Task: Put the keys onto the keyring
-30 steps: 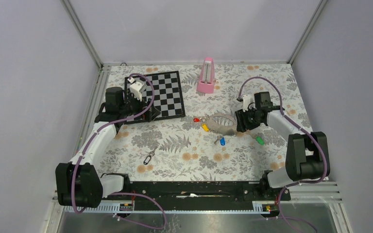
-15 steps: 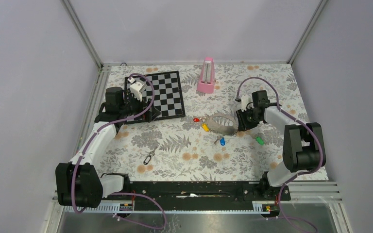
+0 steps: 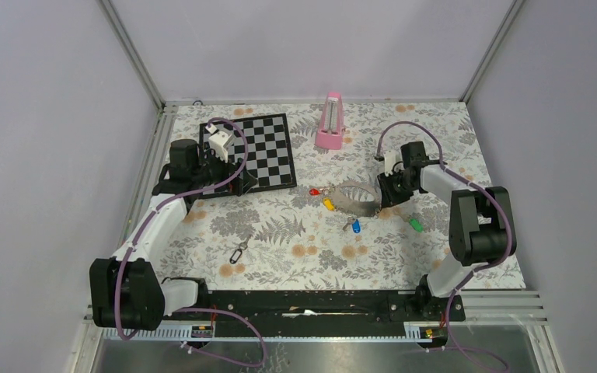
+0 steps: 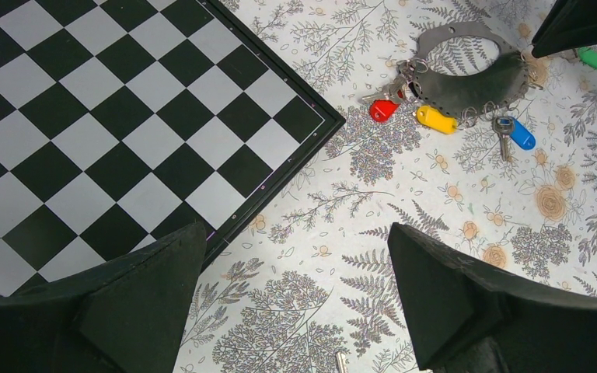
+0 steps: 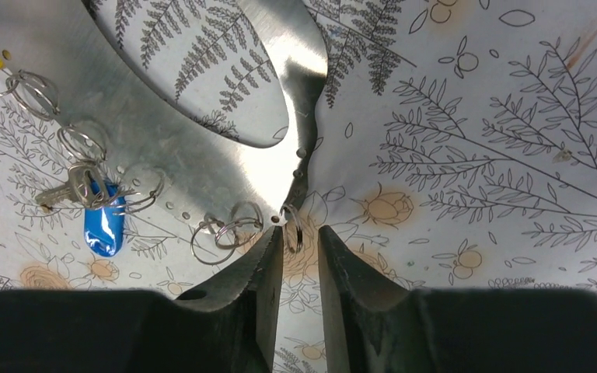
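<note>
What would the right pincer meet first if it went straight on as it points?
Probably the small split ring at the tips of the right pincer, hung from the end of the keyring band; the band lies just beyond. Depth is unclear.

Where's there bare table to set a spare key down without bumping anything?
Widest bare patch: the near middle of the table, between the small metal piece, the blue key and the near edge. Also bare between the chessboard and the metronome. Crowded around the keyring, where the right end effector sits.
</note>
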Available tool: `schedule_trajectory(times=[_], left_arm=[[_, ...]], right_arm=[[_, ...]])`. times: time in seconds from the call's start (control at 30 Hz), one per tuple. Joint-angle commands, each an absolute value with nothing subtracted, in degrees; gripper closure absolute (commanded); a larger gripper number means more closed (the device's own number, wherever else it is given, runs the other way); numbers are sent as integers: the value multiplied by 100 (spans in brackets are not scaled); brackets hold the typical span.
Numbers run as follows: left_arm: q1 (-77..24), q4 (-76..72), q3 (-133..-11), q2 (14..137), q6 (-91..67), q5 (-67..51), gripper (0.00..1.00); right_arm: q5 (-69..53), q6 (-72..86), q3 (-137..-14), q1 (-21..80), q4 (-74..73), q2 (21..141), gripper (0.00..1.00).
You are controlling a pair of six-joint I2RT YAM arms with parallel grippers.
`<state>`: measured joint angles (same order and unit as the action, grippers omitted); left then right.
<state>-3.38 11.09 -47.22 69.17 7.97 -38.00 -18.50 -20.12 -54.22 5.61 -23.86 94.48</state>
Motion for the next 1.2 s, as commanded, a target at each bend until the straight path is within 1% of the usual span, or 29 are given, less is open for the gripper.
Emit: schedule_trajectory(times=[0.0, 0.13, 0.27, 0.43, 0.57, 0.77, 0.93, 1.03, 1.17], left_arm=[[-360, 1015, -4755, 6865, 905, -4032, 1], [-360, 1007, -4755, 6872, 914, -4042, 1], [-360, 1016, -4755, 6882, 905, -4099, 1], [-405, 1013, -4793, 6907, 870, -4085, 1], [-599, 1019, -4839, 6939, 828, -3967, 1], [-1286, 1019, -5099, 7071, 977, -3849, 2], [-1840, 1017, -5743, 7294, 1113, -4316, 4], [-2062, 1020, -6262, 7524, 1037, -4719, 8], [-2324, 1007, -6917, 7863, 882, -5145, 19]], right_arm=[[-1923, -2065, -5725, 582, -2538, 9658, 71], [-1928, -2091, -5741, 577, -2572, 9720, 75], [-1951, -2105, -5756, 587, -2583, 9617, 82], [-2148, -2250, -5786, 585, -2496, 9210, 91], [-2566, -2449, -5757, 587, -2266, 8724, 97], [-3809, -2788, -5638, 597, -1706, 7756, 100], [-4616, -2761, -5809, 674, -1375, 7409, 99], [-5184, -2537, -5817, 701, -986, 7262, 99], [-5899, -1857, -5656, 736, -105, 7079, 99]])
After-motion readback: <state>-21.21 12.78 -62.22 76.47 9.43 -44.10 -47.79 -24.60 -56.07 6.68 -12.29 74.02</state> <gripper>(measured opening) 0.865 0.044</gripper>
